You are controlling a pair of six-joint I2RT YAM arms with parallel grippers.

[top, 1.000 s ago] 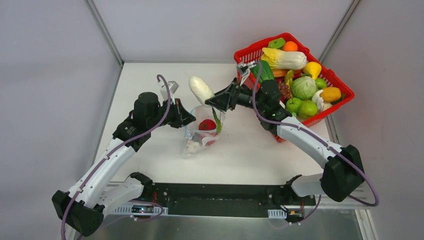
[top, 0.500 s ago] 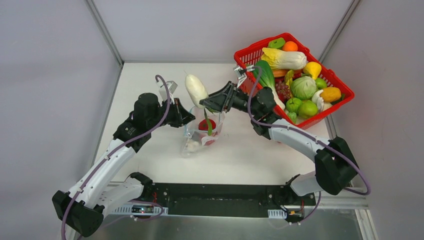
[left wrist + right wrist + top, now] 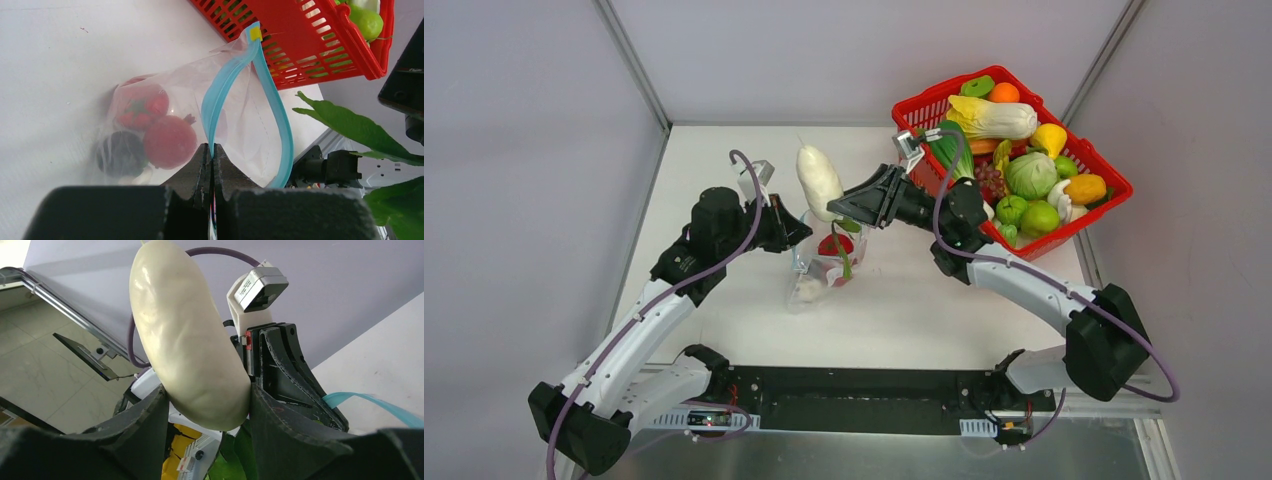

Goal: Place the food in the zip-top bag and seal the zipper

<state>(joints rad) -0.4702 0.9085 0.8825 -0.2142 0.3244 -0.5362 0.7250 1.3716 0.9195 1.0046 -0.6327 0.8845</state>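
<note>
Zip-top bag (image 3: 240, 115) lies on the bench (image 3: 60, 75) with its mouth propped open. The left claw (image 3: 212, 150) is pinched tight on one lip of the zipper (image 3: 222, 95), lifting it so the two teal strips bow apart into a lens-shaped opening. Inside the bag are a red tomato (image 3: 170, 141), a second red fruit (image 3: 142, 107) with a green calyx and a dark purple ball (image 3: 120, 152), all glossy moulded plastic seen through clear, crinkled film. The right claw (image 3: 205, 407) grips the white radish (image 3: 185, 340) near its leafy end, jaws partly spread around it. The radish stands just above the bag's mouth, thin tip up, green leaves (image 3: 360, 130) hanging towards the opening. It is smooth, ivory and tapered. The red mesh basket (image 3: 320, 45) sits beyond the bag. Judged step: loading food, sealing not begun. Next move probably calls for lowering the radish leaf-end first, lined up with the opening, without knocking the lifted lip from the pinch.
</note>
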